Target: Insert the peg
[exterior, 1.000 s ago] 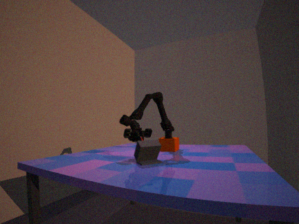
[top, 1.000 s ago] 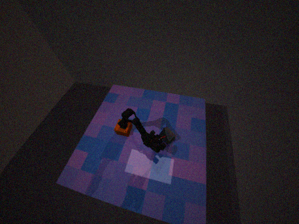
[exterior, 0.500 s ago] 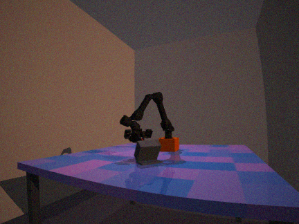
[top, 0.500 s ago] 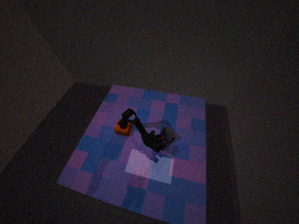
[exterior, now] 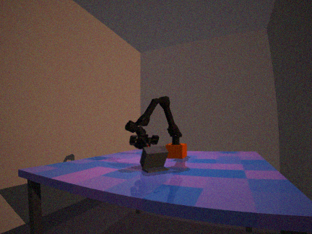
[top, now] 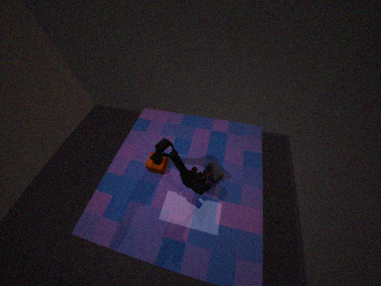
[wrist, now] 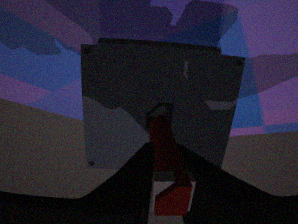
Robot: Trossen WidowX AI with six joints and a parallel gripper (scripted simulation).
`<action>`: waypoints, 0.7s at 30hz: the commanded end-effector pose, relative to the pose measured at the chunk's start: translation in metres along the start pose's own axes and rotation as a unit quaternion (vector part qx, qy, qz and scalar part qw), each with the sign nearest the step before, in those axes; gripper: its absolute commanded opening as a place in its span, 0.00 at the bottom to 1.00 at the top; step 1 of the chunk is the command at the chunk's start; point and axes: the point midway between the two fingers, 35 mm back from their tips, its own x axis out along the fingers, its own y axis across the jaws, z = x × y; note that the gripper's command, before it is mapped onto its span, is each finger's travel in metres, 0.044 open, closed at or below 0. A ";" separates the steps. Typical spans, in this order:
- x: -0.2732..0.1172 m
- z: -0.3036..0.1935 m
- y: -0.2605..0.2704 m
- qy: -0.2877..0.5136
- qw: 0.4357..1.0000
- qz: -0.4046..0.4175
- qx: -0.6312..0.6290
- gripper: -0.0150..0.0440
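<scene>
The red peg (wrist: pixel 162 140) (top: pixel 206 176) is held between the fingers of my gripper (wrist: pixel 161 150), which is shut on it. The near end of the peg looks angular and flat-sided in the wrist view. The grey sloped panel (wrist: pixel 117 75) (exterior: pixel 154 158) (top: pixel 216 171) faces the gripper. Its hole (wrist: pixel 161 108) shows as a dark angular outline just beyond the peg's far end. That end overlaps the lower part of the outline, and I cannot tell whether it is inside the hole. In the exterior view the gripper is close above and behind the panel, which hides the lower part of the peg.
The orange base block (top: pixel 157 163) (exterior: pixel 177 151) of the arm stands on the patchwork table (top: pixel 172 247) (exterior: pixel 224 191), behind the panel in the exterior view. A bright patch (top: pixel 190 214) lies on the table beside the arm. Shadows darken part of the panel's face.
</scene>
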 end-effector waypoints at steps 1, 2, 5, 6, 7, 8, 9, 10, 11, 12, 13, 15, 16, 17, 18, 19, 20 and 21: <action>0.000 0.002 -0.002 0.000 1.000 -0.001 0.000 0.25; 0.001 0.003 -0.002 0.000 1.000 -0.001 0.000 0.25; 0.001 0.003 -0.003 0.000 1.000 -0.001 0.000 0.25; 0.001 0.003 -0.003 0.000 1.000 -0.001 0.000 0.25; 0.002 0.003 -0.003 0.000 1.000 -0.001 0.000 0.25; 0.002 0.003 -0.003 0.000 1.000 -0.001 0.000 0.25; 0.003 0.004 -0.003 0.000 1.000 -0.001 0.000 0.25; 0.003 0.004 -0.003 0.000 1.000 -0.001 0.000 0.25; 0.004 0.003 -0.004 0.000 1.000 -0.001 0.000 0.25; 0.004 0.003 -0.004 0.000 1.000 -0.001 0.000 0.25; 0.004 0.003 -0.004 0.000 1.000 -0.001 0.000 0.25; 0.005 0.003 -0.004 0.000 1.000 -0.001 0.000 0.25; 0.005 0.003 -0.004 0.000 1.000 -0.001 0.000 0.25; 0.005 0.003 -0.004 0.000 1.000 -0.001 0.000 0.25; 0.006 0.003 -0.004 0.000 1.000 -0.001 0.000 0.25; 0.006 0.003 -0.004 0.000 1.000 -0.001 0.000 0.25; 0.006 0.003 -0.004 0.000 1.000 -0.001 0.000 0.25; 0.006 0.003 -0.004 0.000 1.000 -0.001 0.000 0.25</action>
